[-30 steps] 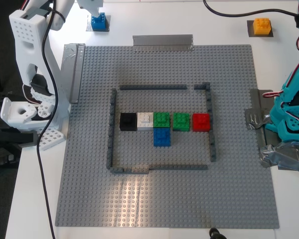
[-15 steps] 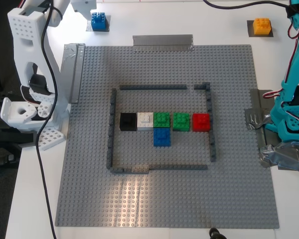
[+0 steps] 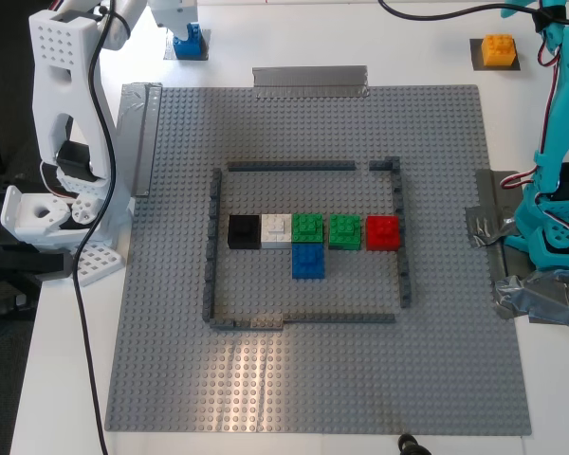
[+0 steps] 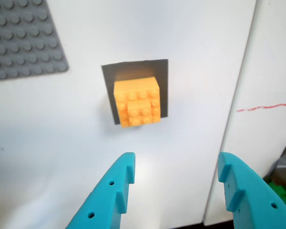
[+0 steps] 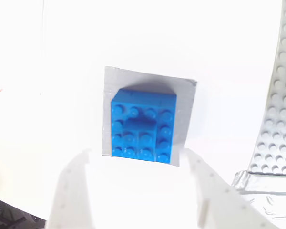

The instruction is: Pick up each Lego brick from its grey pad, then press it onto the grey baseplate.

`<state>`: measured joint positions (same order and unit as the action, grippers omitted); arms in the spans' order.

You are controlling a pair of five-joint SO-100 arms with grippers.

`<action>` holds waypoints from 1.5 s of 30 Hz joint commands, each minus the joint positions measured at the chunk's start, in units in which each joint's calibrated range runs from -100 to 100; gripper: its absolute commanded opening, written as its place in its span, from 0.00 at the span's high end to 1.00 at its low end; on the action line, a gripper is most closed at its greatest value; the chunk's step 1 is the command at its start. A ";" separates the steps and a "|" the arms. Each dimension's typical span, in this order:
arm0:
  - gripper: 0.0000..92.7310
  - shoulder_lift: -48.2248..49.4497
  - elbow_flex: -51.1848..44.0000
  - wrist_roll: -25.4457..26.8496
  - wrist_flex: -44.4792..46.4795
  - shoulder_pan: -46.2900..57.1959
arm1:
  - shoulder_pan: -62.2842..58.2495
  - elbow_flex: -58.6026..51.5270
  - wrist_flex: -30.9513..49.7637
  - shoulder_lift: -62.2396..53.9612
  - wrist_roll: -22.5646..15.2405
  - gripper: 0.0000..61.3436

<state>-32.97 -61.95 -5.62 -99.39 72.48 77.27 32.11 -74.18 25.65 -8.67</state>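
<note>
The orange-yellow brick (image 4: 137, 101) sits on its dark grey pad (image 4: 133, 69); in the exterior view this brick (image 3: 499, 47) is at the top right. My first gripper (image 4: 176, 162), teal, is open and hangs short of it, apart. The blue brick (image 5: 143, 126) sits on its lighter grey pad (image 5: 185, 95); it also shows at the exterior view's top left (image 3: 192, 40). My second gripper (image 5: 138, 160), white, is open, its fingers flanking the brick's near edge. The grey baseplate (image 3: 313, 398) with its dark frame (image 3: 289, 166) fills the middle.
Inside the frame stand black (image 3: 244, 230), white (image 3: 276, 228), two green (image 3: 307, 227), red (image 3: 382, 231) and another blue brick (image 3: 308, 261). Silver tape strips (image 3: 310, 81) lie along the plate's far and left edges. The arm bases stand at both sides.
The teal arm has swung toward the exterior view's left, nearer the orange brick. The white gripper has shifted back over the blue brick. Neither brick has moved.
</note>
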 commanded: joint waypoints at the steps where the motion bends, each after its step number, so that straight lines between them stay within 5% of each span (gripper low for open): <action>1: 0.79 -0.25 -2.65 0.22 -0.61 0.83 | 0.24 3.96 2.00 -0.75 0.54 0.65; 34: 0.79 -7.46 -2.47 1.59 -0.61 3.59 | 1.25 8.03 3.47 4.40 0.93 0.68; 41: 0.79 -7.63 -1.75 2.03 -0.61 3.66 | 0.96 7.85 3.22 4.40 0.93 0.87; 45: 0.79 -8.15 -1.66 2.03 -0.61 3.44 | 0.89 7.94 3.22 4.31 0.83 0.90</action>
<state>-41.17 -62.05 -4.00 -99.39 75.66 78.45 36.07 -71.20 31.43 -7.60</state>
